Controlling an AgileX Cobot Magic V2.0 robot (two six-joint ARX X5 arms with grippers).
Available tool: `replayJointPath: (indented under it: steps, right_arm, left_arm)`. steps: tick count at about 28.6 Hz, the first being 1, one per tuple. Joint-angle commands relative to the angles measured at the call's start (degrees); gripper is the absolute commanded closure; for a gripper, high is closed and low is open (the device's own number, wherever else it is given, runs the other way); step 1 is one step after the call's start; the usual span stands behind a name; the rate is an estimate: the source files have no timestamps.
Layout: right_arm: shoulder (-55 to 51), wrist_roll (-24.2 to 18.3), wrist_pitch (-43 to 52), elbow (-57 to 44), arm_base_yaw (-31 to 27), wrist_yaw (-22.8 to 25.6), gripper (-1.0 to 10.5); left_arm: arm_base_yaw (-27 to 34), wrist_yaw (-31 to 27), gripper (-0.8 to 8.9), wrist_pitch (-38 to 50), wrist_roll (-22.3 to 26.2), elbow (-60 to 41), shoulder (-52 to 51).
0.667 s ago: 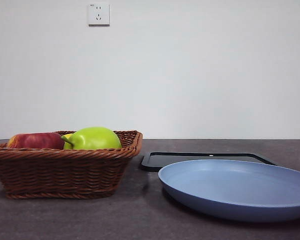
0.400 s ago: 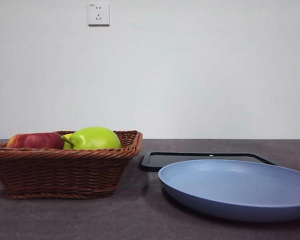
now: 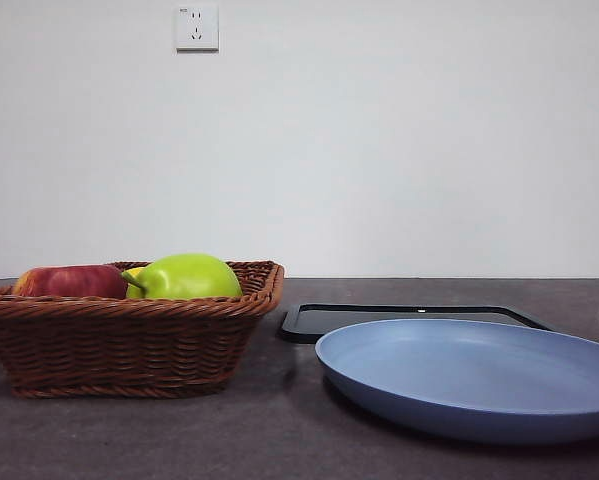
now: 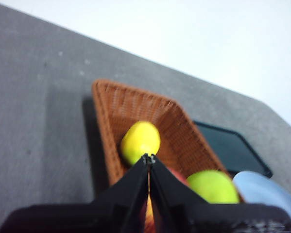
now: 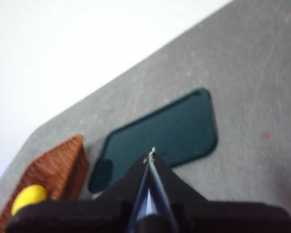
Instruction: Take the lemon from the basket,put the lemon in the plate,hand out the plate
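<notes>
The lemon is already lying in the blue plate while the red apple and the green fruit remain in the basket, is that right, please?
Not quite: the lemon is in the basket, not the plate, which holds no fruit. The left wrist view shows it in the wicker beyond the left end effector. The red apple and green fruit are in the basket, as you say.

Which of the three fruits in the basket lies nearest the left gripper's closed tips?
The red apple. The left gripper has its shut tips short of it, while the green fruit and lemon lie farther off.
</notes>
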Motion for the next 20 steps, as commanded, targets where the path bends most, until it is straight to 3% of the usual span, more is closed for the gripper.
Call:
replayJointPath:
  steps: [1, 5, 12, 20]
  right_arm:
    - [2.1, -0.6, -2.2, 5.0, 0.0, -0.1, 9.4]
    - [6.3, -4.0, -5.5, 11.4, 0.0, -0.1, 9.4]
    - [15.6, -9.2, -9.7, 20.6, 0.0, -0.3, 9.4]
    - [28.9, -16.5, -18.4, 29.2, 0.0, -8.2, 9.4]
  left_arm:
    - [0.2, -0.7, 8.07, -0.7, 0.0, 4.2, 3.2]
    - [0.2, -0.5, 8.07, -0.7, 0.6, 9.6, 9.7]
    - [0.0, 4.4, 8.07, -1.7, 7.4, 19.1, 23.4]
    - [-1.4, 12.7, 8.07, -4.0, 10.6, 28.7, 38.6]
